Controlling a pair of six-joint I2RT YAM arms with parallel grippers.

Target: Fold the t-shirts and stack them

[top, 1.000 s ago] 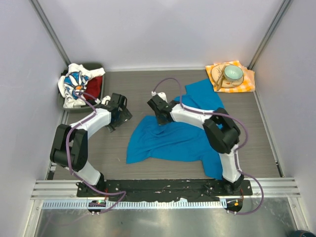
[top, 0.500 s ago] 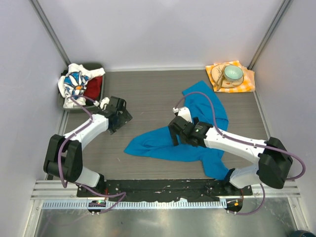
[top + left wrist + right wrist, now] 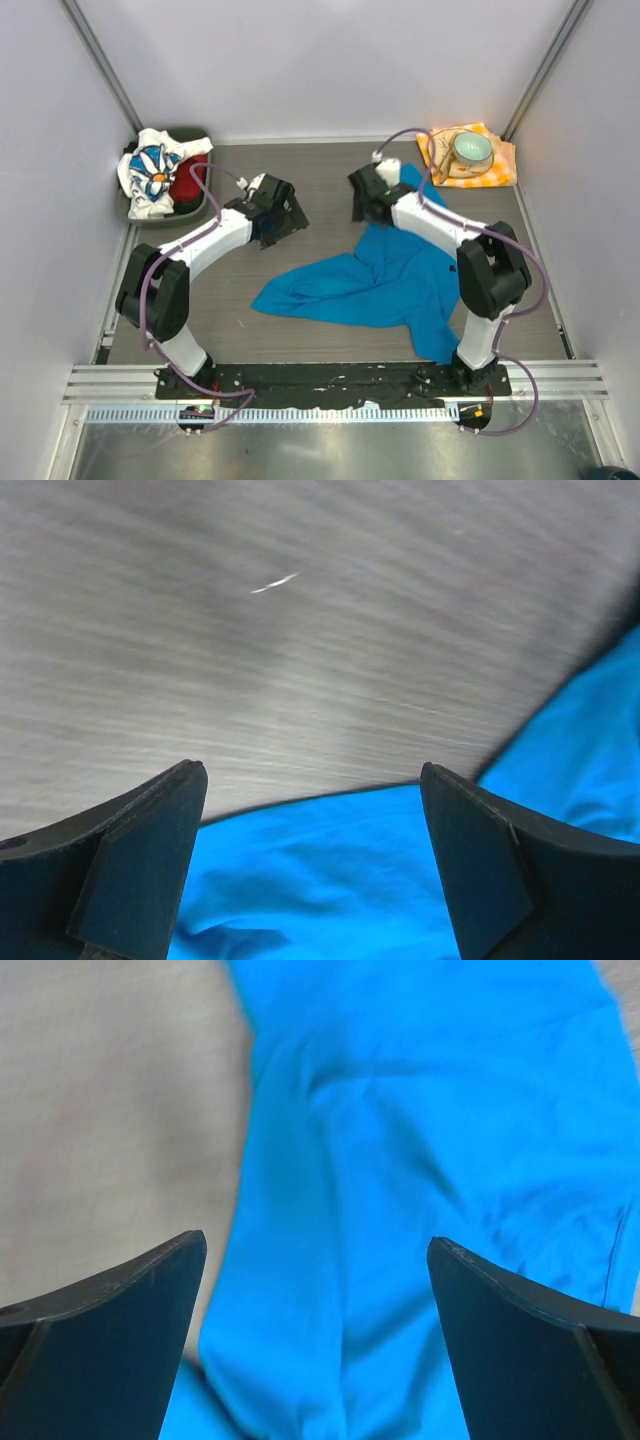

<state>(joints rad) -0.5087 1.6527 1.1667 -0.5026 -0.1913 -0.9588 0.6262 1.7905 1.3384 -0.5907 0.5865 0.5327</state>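
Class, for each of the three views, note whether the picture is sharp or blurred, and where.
Top external: sharp, evenly lit, the blue t-shirt crisp. Left wrist: table streaked by motion blur, fingers sharp. Right wrist: t-shirt and table softly blurred.

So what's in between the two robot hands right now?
Just bare grey table. The top view shows nothing lying between the left gripper and the right gripper. The blue t-shirt lies closer to the arms' bases.
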